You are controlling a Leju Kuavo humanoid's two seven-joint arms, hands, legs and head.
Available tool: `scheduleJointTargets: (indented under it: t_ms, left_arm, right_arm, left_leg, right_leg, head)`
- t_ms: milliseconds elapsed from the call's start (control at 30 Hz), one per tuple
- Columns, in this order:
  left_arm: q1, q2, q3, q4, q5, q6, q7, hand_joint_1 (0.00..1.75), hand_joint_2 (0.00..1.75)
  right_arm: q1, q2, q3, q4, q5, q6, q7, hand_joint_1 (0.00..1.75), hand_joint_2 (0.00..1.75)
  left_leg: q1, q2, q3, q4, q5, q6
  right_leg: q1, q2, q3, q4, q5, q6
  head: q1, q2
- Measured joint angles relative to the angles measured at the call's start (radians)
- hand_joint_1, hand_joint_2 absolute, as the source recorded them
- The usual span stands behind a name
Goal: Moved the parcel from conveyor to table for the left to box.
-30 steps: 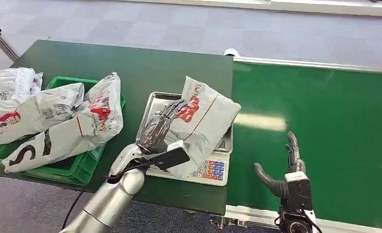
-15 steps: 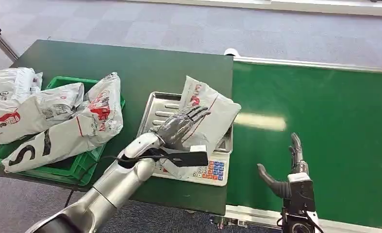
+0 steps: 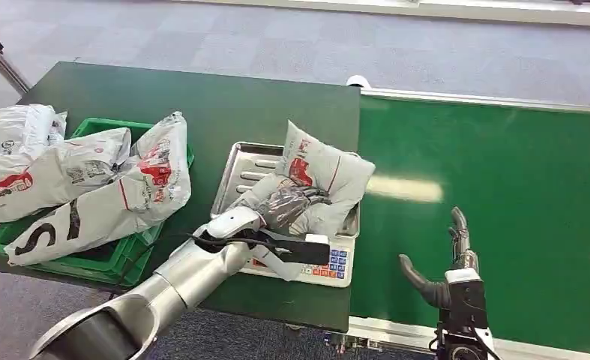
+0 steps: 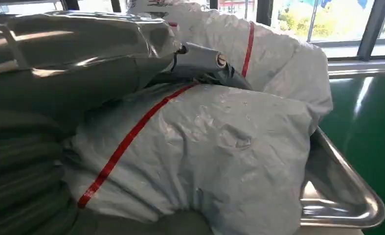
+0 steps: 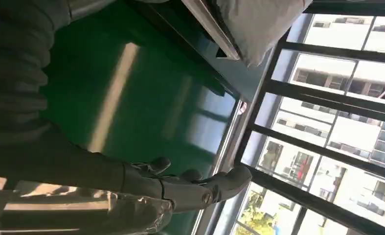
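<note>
A white parcel (image 3: 327,166) with red print lies crumpled on the steel tray (image 3: 239,169) of a scale on the dark green table (image 3: 202,97). My left hand (image 3: 288,201) closes its fingers around the parcel's near side and bunches the bag. Up close, the left wrist view has the parcel (image 4: 219,147) bulging under my left hand (image 4: 73,58), with the tray's rim (image 4: 347,200) beside it. My right hand (image 3: 443,259) hovers open over the green conveyor (image 3: 501,187), holding nothing; the right wrist view gives the right hand (image 5: 180,188) with fingers apart.
A green crate (image 3: 119,255) at the table's left front holds several white parcels (image 3: 89,180) that spill over its rim. The scale's keypad (image 3: 329,262) faces the table's front edge. The conveyor's metal rail (image 3: 396,334) runs along the near side.
My left hand moved down onto the parcel and closed on it. The parcel went from lying flat to bunched up. The right hand stayed where it was.
</note>
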Motion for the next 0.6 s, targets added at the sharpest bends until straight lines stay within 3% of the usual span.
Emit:
scheduleJointTargets:
  t_ms: [33, 600]
  left_arm:
    - [-0.006, -0.001, -0.006, 0.007, 0.0, 0.0, 0.002, 1.75, 1.75]
    - [0.01, 0.026, -0.016, -0.042, 0.051, 0.043, -0.06, 1.75, 1.75]
  right_arm:
    - [0.0, 0.0, 0.0, 0.0, 0.0, 0.0, 0.0, 0.0, 1.75]
    - [0.012, 0.001, -0.001, -0.01, 0.001, 0.0, 0.003, 0.0, 1.75]
  left_leg:
    - [0.0, 0.0, 0.001, 0.0, 0.0, 0.0]
    - [0.0, 0.0, 0.01, 0.0, 0.0, 0.0]
  right_leg:
    - [0.0, 0.0, 0.002, 0.0, 0.0, 0.0]
    - [0.0, 0.0, 0.01, 0.0, 0.0, 0.0]
  head:
    - [0.0, 0.0]
    - [0.0, 0.0]
